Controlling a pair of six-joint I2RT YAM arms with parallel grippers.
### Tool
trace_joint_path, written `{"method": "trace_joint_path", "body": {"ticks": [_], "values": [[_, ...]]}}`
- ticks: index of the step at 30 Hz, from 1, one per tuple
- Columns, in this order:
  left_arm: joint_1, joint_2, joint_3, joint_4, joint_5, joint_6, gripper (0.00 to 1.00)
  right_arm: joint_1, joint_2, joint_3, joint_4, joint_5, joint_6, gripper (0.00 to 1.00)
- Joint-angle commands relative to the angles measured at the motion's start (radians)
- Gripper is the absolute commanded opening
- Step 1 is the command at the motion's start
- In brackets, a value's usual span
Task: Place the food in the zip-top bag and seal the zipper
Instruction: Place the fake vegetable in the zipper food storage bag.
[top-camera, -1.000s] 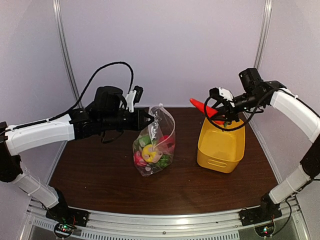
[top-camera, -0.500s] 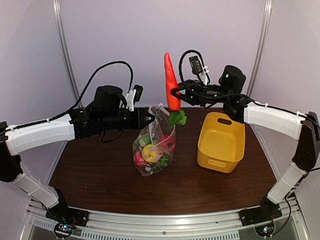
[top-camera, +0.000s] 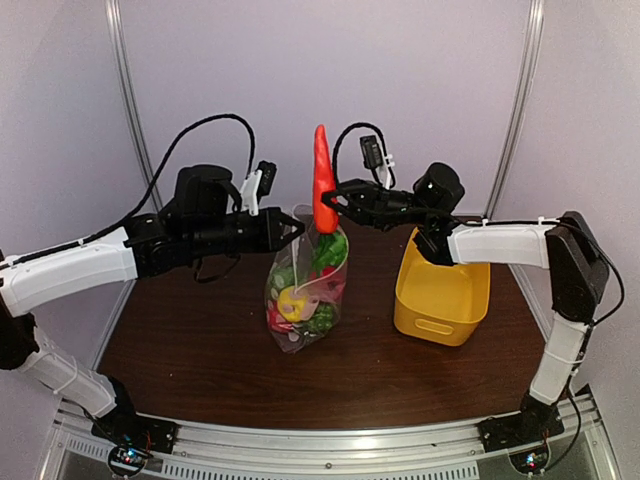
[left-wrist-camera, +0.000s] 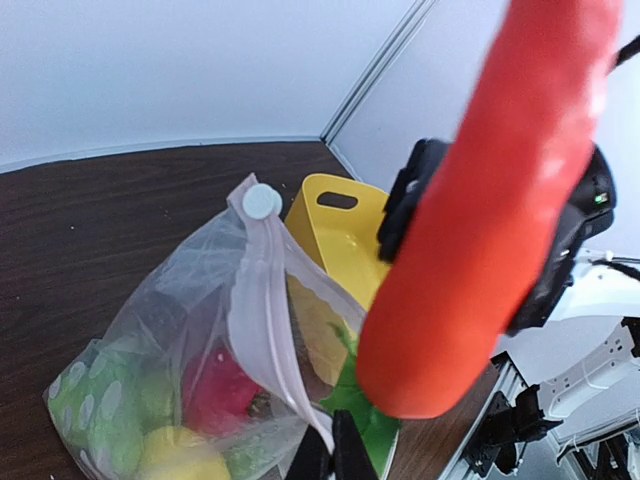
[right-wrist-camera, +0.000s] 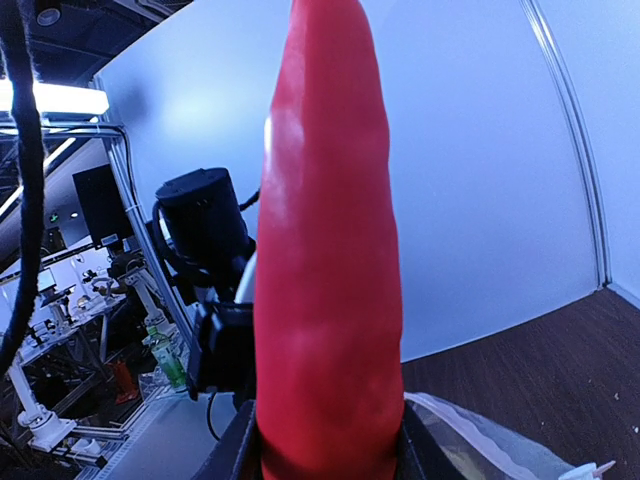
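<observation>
Orange-red carrot is standing upright, tip up, with the right gripper clamping its lower part, and its green leaves are dipping into the open mouth of the zip-top bag. The left gripper is pinching the bag's rim, jaws closed tight on it (other toy food is lying inside). A yellow basket is sitting nearby on the table.

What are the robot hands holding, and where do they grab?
Right gripper: carrot, near its thick lower end. Left gripper: rim of the bag.
</observation>
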Motion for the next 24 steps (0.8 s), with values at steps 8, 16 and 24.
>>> {"method": "trace_joint_path", "body": {"ticks": [8,16,24], "values": [[0.0,-0.071,-0.038,0.063,-0.049,-0.024,0.0,0.062,-0.032,-0.086,-0.308,0.098,-0.337,0.12],[0.0,-0.104,-0.104,0.123,-0.103,-0.04,0.0,0.14,-0.165,-0.069,-0.865,0.313,-0.762,0.58],[0.0,-0.109,-0.118,0.128,-0.092,-0.037,0.0,0.138,-0.199,0.127,-1.204,0.477,-0.842,0.69]]}}
